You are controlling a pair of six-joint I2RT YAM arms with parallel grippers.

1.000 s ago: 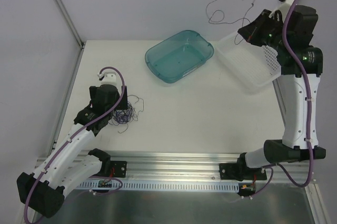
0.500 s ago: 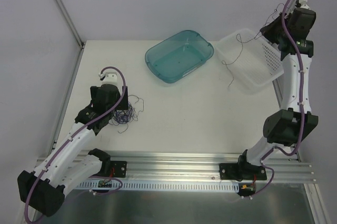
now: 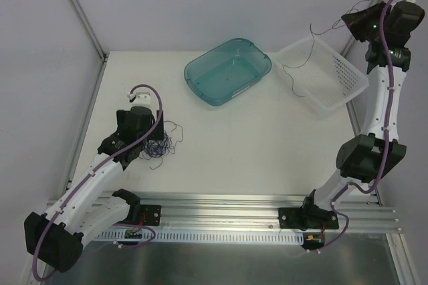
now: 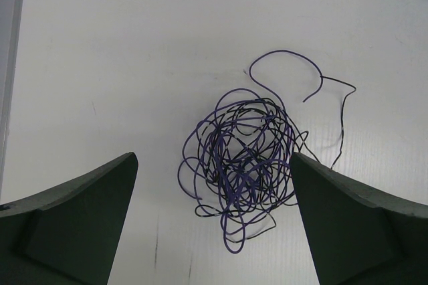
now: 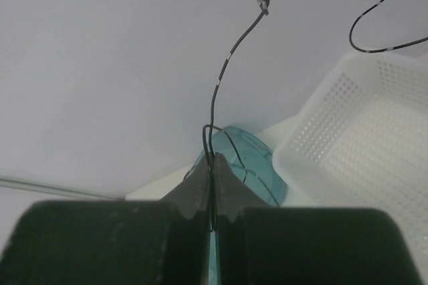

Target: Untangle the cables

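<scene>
Meanwhile, the right gripper (image 5: 212, 188) at two o'clock pinches one black cable (image 5: 229, 54); the left gripper (image 4: 212, 164) gapes over one tangle (image 4: 247, 144) at eight o'clock.

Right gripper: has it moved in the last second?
Yes. The right gripper, shut on a cable, swung rightward, from over the left end of the white basket to past its far edge.
</scene>
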